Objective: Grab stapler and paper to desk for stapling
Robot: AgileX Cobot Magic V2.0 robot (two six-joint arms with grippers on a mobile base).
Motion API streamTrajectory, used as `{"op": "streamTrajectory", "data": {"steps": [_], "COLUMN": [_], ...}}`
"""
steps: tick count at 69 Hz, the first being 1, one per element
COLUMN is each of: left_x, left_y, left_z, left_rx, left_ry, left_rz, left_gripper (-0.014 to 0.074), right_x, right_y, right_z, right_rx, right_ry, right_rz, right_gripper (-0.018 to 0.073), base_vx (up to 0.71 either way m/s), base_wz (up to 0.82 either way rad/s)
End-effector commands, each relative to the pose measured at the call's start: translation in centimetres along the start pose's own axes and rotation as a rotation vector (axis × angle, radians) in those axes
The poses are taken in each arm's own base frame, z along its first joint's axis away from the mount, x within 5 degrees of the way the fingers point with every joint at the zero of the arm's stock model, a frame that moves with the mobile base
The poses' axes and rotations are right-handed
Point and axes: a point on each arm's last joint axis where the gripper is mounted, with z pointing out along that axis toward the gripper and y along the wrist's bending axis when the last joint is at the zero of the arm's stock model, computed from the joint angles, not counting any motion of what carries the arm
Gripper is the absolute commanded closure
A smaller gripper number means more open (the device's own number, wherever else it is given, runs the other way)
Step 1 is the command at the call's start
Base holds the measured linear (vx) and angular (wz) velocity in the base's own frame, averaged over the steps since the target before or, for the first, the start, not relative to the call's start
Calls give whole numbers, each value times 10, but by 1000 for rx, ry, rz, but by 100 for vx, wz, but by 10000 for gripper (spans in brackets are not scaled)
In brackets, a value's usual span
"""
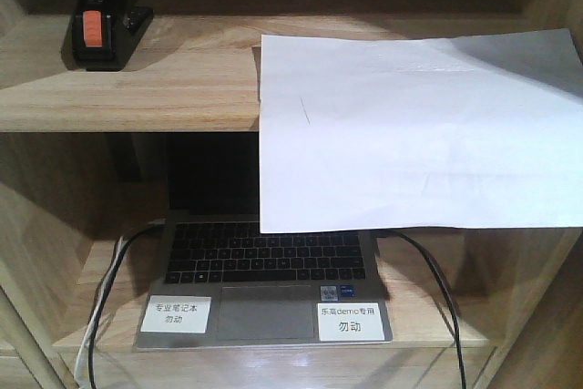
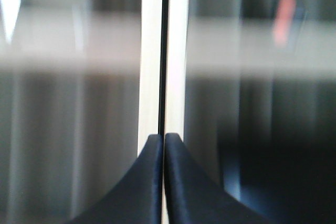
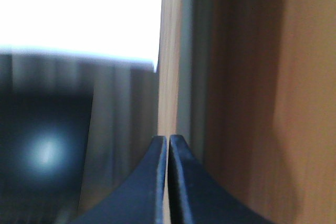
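Note:
The black stapler [image 1: 100, 29] with its orange end patch stands at the left of the upper shelf [image 1: 127, 88]. The white paper [image 1: 419, 134] lies on the same shelf to the right, its front half hanging over the edge. Neither gripper shows in the front view. In the blurred left wrist view my left gripper [image 2: 164, 136] is shut on nothing, facing a pale shelf upright, with the stapler's orange patch [image 2: 286, 17] up to the right. My right gripper [image 3: 169, 137] is shut and empty too, with the paper [image 3: 79, 14] a bright band at upper left. The desk is out of view.
An open laptop [image 1: 264, 271] with two white printed labels sits on the lower shelf, partly behind the hanging paper. Black and white cables [image 1: 109, 298] run down both sides of it. A wooden side panel [image 3: 262, 103] stands close on the right gripper's right.

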Motion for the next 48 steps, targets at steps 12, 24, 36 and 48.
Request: {"op": "streamTrajectory", "data": {"steps": [12, 24, 36, 48], "left_x": [-67, -135, -196, -241], "left_y": [-2, -7, -11, -14], "left_z": [2, -3, -7, 8], "left_rx": [11, 26, 35, 34], "left_ry": [-286, -347, -371, -309], "left_rz": [-87, -87, -85, -76], "left_gripper": [603, 603, 603, 603], "right_x": [-81, -141, -202, -260], "right_y": [-2, -3, -4, -4], "right_z": [-7, -22, -30, -17], "right_rx": [16, 19, 18, 7], "right_ry": [-314, -486, -592, -552], "right_rz": [-11, -7, 0, 10], "right_gripper": [564, 564, 564, 564], "base_vx": [0, 0, 0, 0], "base_wz": [0, 0, 0, 0]}}
